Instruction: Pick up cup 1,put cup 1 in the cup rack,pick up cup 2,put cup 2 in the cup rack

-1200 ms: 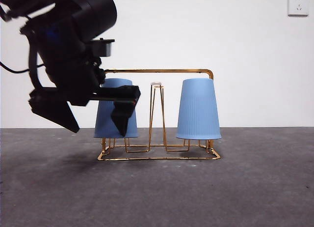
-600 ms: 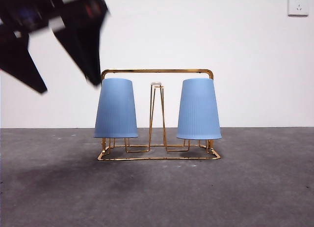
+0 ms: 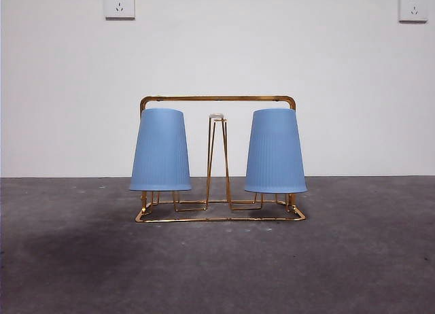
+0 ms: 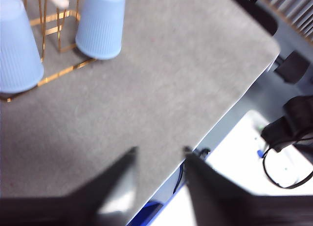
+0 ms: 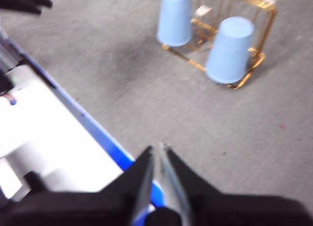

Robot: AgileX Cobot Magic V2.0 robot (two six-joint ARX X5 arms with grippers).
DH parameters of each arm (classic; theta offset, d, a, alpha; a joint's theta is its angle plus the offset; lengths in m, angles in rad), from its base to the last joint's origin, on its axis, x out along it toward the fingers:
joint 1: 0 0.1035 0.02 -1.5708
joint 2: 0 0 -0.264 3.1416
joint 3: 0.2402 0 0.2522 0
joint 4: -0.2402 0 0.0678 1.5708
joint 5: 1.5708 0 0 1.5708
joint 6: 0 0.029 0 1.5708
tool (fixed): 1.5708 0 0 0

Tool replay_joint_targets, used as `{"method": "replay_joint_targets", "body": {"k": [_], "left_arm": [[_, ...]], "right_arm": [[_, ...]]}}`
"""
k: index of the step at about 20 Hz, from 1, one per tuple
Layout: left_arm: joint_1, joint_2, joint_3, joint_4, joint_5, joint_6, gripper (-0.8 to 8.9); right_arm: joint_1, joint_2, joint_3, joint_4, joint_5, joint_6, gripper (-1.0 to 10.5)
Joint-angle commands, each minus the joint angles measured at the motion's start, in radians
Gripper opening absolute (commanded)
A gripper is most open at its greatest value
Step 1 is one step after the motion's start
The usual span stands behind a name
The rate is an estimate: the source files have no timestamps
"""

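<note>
The left pincer (image 4: 159, 155), spread and empty, has pulled well away from the rack (image 3: 217, 98), where both blue cups (image 3: 160, 151) now sit upside down, so the task looks finished.

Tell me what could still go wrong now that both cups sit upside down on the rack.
Two small risks, I think. The cups hang over thin pegs, with their rims above the base of the wire rack, so a bump could tip them off. The left tool, jaws open, hangs over the table edge, and the right tool, jaws nearly closed, is over the same edge; a careless return sweep could clip the light rack.
</note>
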Motion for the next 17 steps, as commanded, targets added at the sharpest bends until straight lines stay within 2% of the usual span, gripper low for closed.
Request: {"method": "replay_joint_targets", "body": {"k": [1, 14, 17], "left_arm": [[-0.003, -0.022, 0.002, 0.003, 0.003, -0.009, -0.04], [-0.003, -0.006, 0.002, 0.009, 0.003, -0.009, -0.04], [-0.002, -0.006, 0.006, 0.026, -0.031, 0.013, -0.03]], "right_arm": [[0.000, 0.001, 0.001, 0.004, -0.005, 0.000, -0.1], [0.000, 0.001, 0.001, -0.027, 0.157, -0.001, 0.0], [0.000, 0.001, 0.001, -0.027, 0.185, -0.001, 0.0]]}}
